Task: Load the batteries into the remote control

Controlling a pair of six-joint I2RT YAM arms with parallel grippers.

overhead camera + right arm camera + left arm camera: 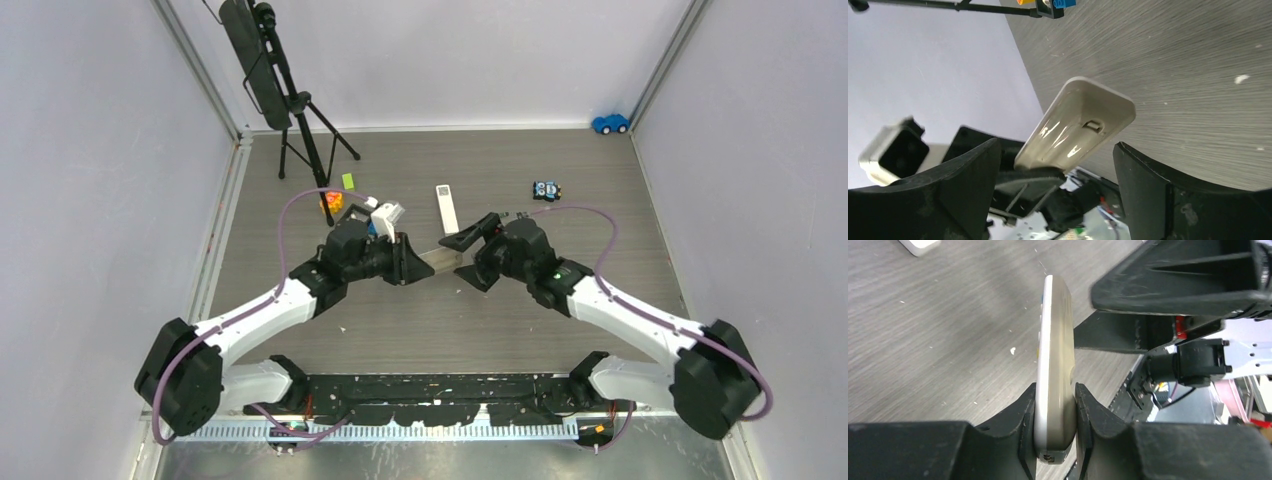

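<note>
Glossy beige plastic remote (1075, 125); matt, wood-grain table (938, 340), seemingly laminate.

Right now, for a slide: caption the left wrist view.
Left hand grips the beige remote by one end, held edge-on.

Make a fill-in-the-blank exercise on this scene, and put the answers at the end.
The left gripper is ___ on the grey remote.
The right gripper stands ___ around that remote's far end.
The white remote lies on the table, held by ___ gripper.
The toy car in the far corner is ___.
Missing words: shut, open, neither, blue.
</note>
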